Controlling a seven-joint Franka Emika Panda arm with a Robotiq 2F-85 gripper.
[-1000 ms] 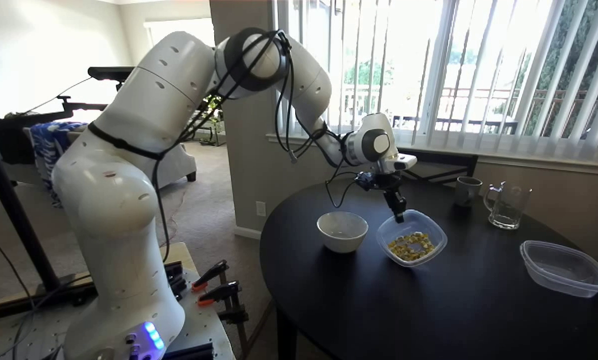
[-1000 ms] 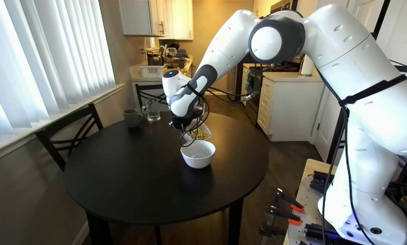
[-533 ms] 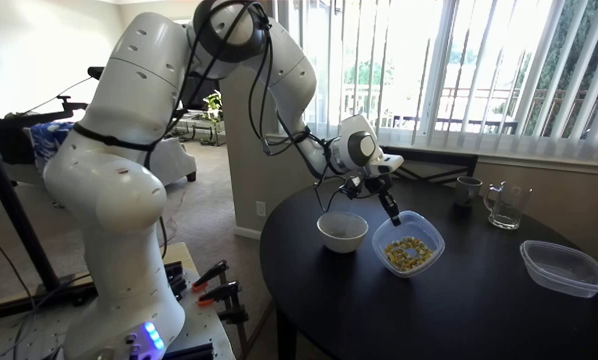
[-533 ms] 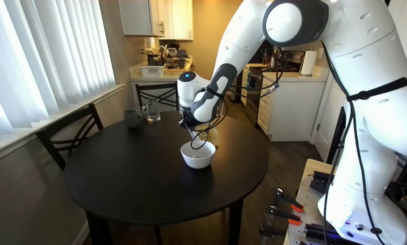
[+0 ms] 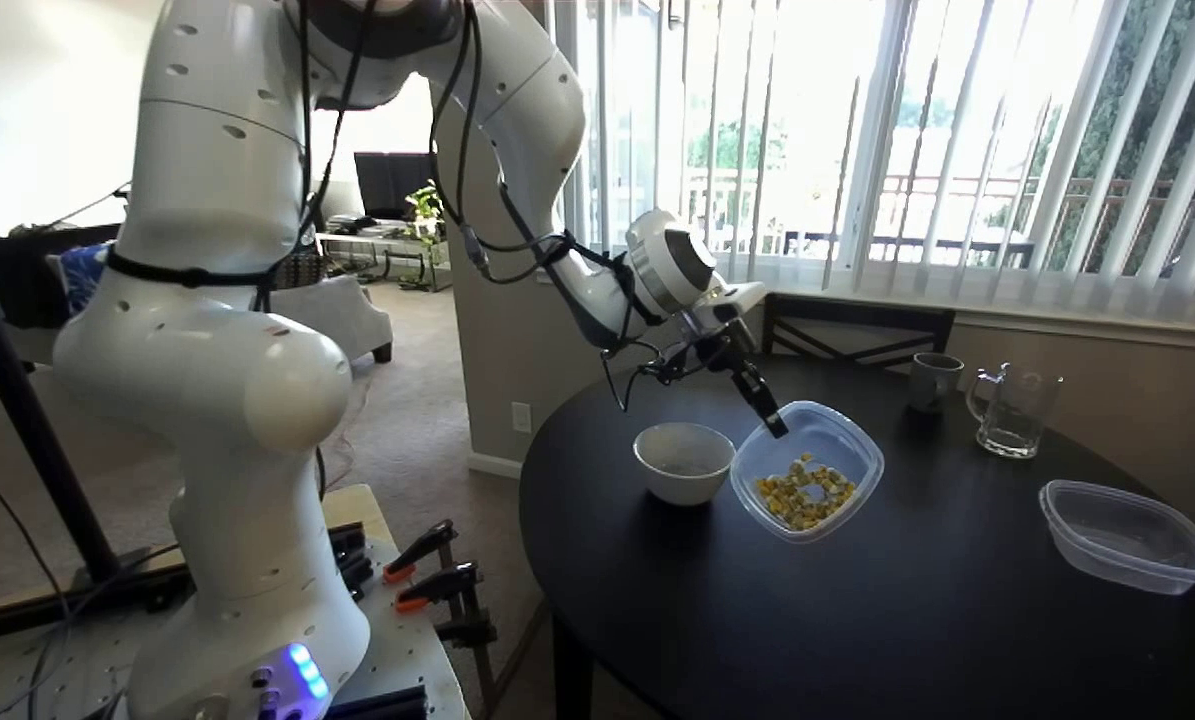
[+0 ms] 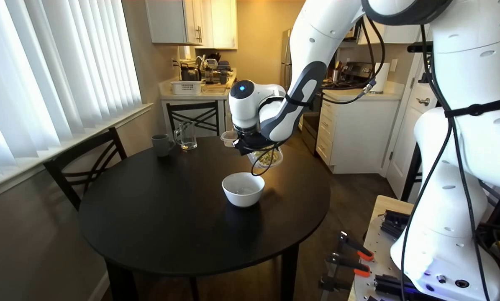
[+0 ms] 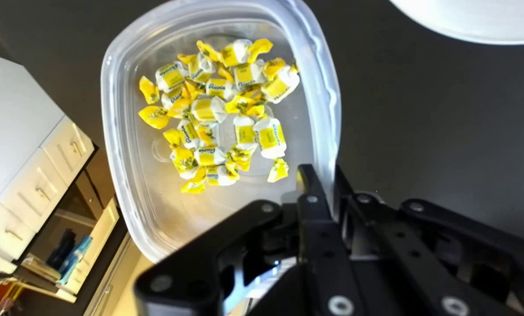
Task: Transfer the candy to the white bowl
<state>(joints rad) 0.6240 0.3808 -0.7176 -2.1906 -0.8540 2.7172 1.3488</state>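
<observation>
The pincer (image 7: 325,175), at the lower middle of the wrist view, is clamped on the rim of a clear container (image 7: 325,101), its jaws standing on either side of the wall with only that thickness between them. The candy (image 7: 215,109), yellow-and-white wrapped pieces, lies in a heap inside the container, left of centre in that frame. In an exterior view the container shows tilted, right of centre. The white bowl (image 5: 684,485) stands upright on the dark table (image 5: 907,620) just to its left there; in the wrist view it shows in the upper right corner, cut off and apart from the container. A grey mug (image 5: 932,385), a glass mug (image 5: 1017,415) and a second clear tub (image 5: 1107,568) stand toward the right in an exterior view.
</observation>
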